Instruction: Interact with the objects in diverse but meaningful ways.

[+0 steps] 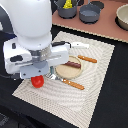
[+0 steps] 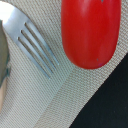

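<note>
A red tomato (image 1: 36, 81) sits at the exterior view's left edge of the woven placemat (image 1: 95, 95), right under my gripper (image 1: 39, 75). The fingers of the white hand are open and do not hold it. In the wrist view the tomato (image 2: 90, 32) fills much of the picture, very close, beside a silver fork (image 2: 35, 47) lying on the placemat (image 2: 45, 95). A brown sausage stick (image 1: 73, 64) lies on a tan plate (image 1: 62, 72). A grey pot (image 1: 90, 12) stands at the back. The cheese is out of view.
Two orange-handled utensils lie on the placemat, one (image 1: 87, 59) behind the plate and one (image 1: 75, 84) in front. At the back stand a dark pot with a yellow item (image 1: 67, 7) and a beige bowl (image 1: 122, 17). Black table (image 1: 112, 110) surrounds the mat.
</note>
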